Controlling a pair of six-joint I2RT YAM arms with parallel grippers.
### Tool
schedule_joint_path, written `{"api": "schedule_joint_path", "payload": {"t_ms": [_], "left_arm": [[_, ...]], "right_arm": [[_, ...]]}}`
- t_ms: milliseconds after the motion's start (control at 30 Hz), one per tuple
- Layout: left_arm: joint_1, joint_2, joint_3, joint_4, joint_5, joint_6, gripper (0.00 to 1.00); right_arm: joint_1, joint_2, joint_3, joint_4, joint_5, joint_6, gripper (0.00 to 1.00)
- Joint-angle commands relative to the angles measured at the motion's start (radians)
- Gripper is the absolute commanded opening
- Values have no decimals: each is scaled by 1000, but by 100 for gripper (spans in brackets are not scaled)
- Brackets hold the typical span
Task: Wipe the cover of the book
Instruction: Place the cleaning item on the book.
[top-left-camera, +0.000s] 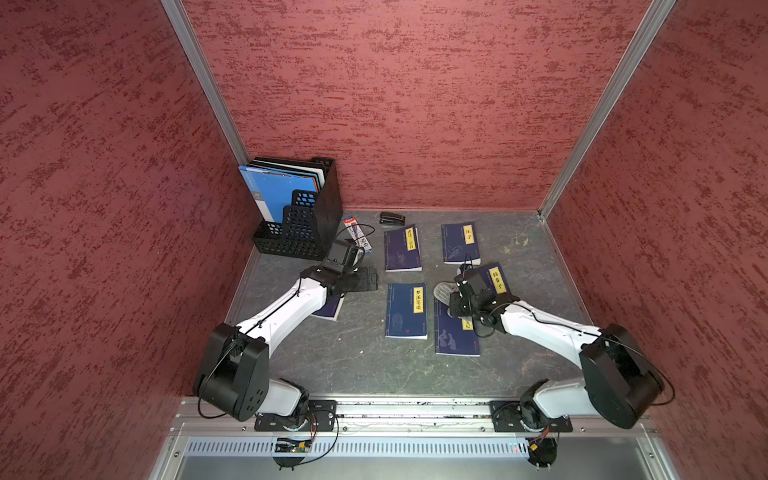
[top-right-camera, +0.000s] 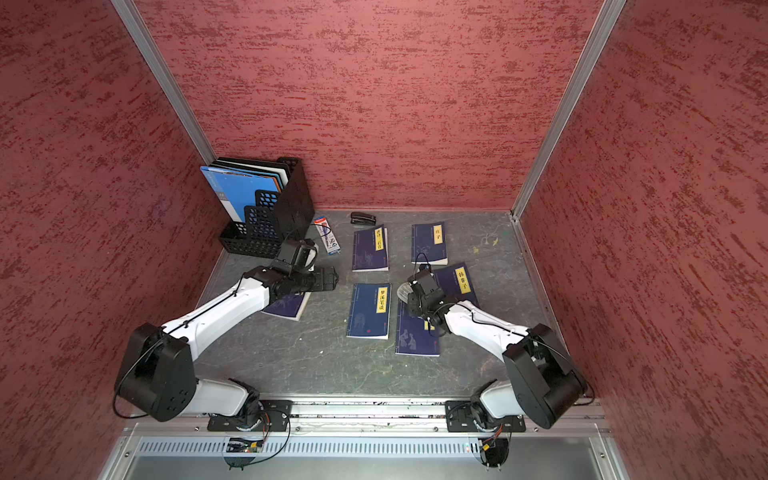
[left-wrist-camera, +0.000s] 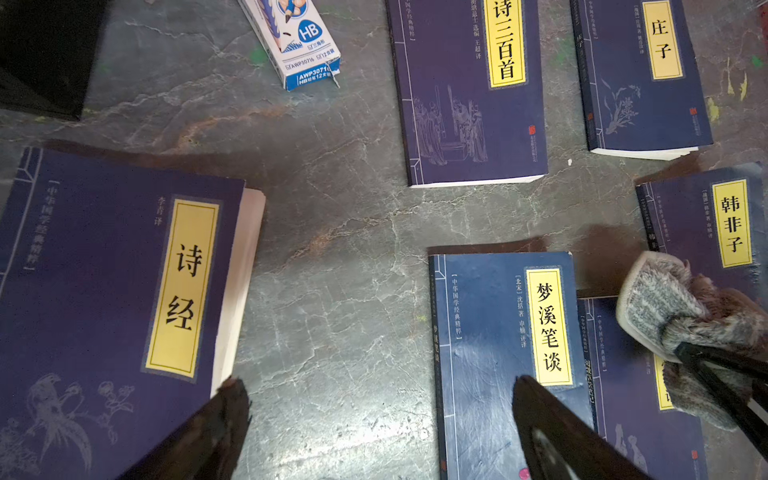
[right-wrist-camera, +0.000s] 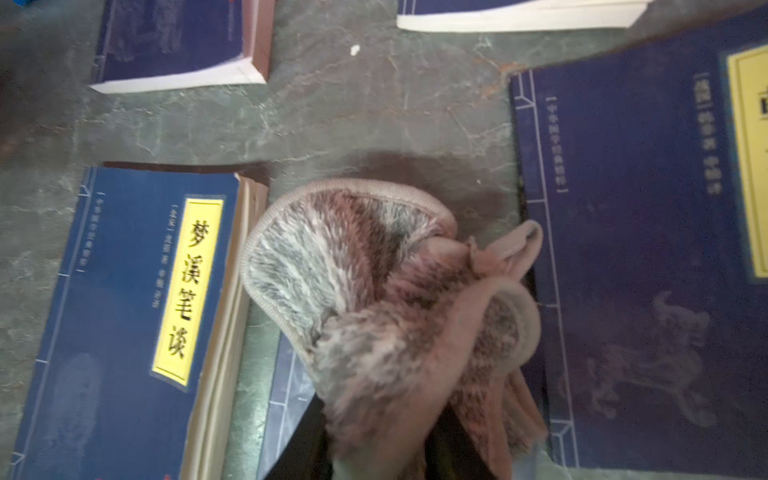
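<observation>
Several dark blue books with yellow title labels lie flat on the grey table. My right gripper (top-left-camera: 455, 305) (right-wrist-camera: 376, 432) is opening on a bunched brown-grey cloth (top-left-camera: 444, 291) (right-wrist-camera: 374, 270). The cloth hangs over the far end of the nearest right book (top-left-camera: 455, 336) (right-wrist-camera: 291, 386), between the middle book (top-left-camera: 406, 309) (right-wrist-camera: 124, 311) and the tilted right book (top-left-camera: 494, 278) (right-wrist-camera: 644, 249). In the right wrist view the cloth hides most of the fingers. My left gripper (top-left-camera: 365, 278) (left-wrist-camera: 378, 382) is open and holds nothing, above bare table beside the left book (top-left-camera: 332, 309) (left-wrist-camera: 104, 291).
A black file holder (top-left-camera: 307, 216) with blue folders stands in the back left corner. A pencil box (top-left-camera: 359, 235) (left-wrist-camera: 299, 41) and a black stapler (top-left-camera: 391, 218) lie near the back wall. Two more books (top-left-camera: 402, 249) (top-left-camera: 460, 243) lie at the back. Red walls enclose three sides.
</observation>
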Motion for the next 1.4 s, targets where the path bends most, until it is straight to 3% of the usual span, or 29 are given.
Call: {"api": "schedule_joint_path", "payload": {"t_ms": [0,200,367,733,967,1167,1367], "left_arm": [[-15,-11,8,13,9,-7,100],[-40,-6,-12,34,19,-25,100],[-67,-2,-16,44,26,-36,100],[-113,21,-47,66,56,-81,100],[-147,39,-97,121,105,-129,99],[-178,86,-107,154,115,-148,98],[-202,151,-106,190,137,-175,91]], "right_arm": [[-9,2,-11,-37,36,21,38],[-8,26,-5,-37,46,10,64],[-9,6,62,-70,55,-21,70],[61,73,233,-48,-45,-59,70],[141,140,182,83,-162,13,64],[159,179,116,129,-172,69,60],[177,205,68,182,-189,114,53]]}}
